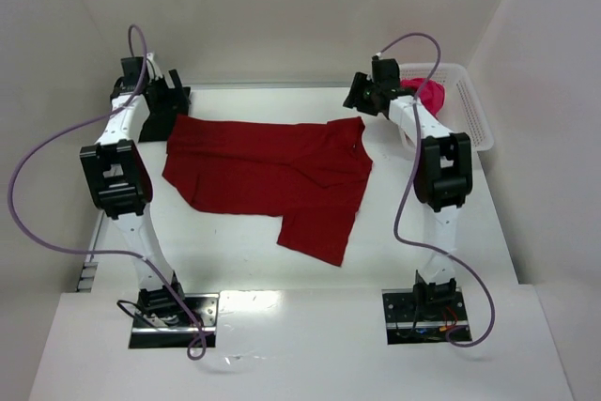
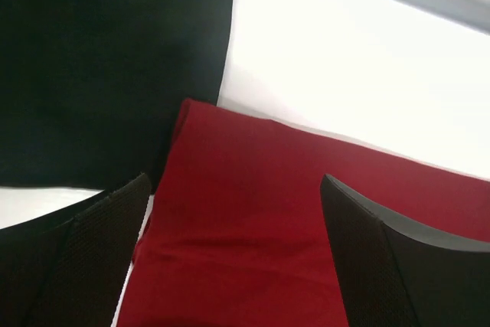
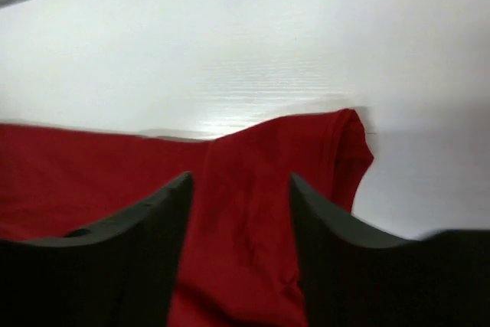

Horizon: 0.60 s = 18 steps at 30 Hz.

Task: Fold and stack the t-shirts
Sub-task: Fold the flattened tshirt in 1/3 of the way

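Spread t-shirt (image 1: 268,171) centre, second t-shirt (image 1: 153,129) far left, basket (image 1: 474,117) far right

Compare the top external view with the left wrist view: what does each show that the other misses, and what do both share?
Top only: the white basket holding the pink t-shirt, the right claw, and the full outline of the red t-shirt. Left wrist only: the left claw seen close, jaws open, nothing between them. Both: the red t-shirt, the black t-shirt beside it, and the white table.
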Motion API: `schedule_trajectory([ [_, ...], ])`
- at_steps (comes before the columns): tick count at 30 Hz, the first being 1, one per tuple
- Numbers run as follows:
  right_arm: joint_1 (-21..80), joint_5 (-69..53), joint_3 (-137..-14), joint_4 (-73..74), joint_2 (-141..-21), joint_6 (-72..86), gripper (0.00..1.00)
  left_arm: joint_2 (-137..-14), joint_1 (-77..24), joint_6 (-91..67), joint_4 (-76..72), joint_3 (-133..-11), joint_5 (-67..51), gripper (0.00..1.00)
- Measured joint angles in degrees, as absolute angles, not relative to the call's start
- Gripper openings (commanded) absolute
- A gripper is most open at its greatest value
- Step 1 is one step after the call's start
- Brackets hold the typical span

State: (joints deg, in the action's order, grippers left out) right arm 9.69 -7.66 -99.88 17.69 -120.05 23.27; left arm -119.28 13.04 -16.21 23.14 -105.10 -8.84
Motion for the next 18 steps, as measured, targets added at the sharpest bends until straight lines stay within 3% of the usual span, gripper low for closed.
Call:
schedule_trajectory([
  [2, 10.28, -6.81, -104.05, 18.68, -124.81, 22.44, 0.77, -122.32, 12.6, -15.9, 23.49, -106.34, -8.91, 0.99],
  [11, 11.7, -1.28, -111.94, 25.15, -132.42, 19.0, 0.77, -127.81, 10.94, -14.55, 25.39, -108.03, -5.63, 0.96],
  [18, 12.1, 4.43, -112.55, 28.08, -133.34, 16.93, 0.65, -128.77, 10.83, -13.52, 25.69, -108.73, -3.66, 0.9],
])
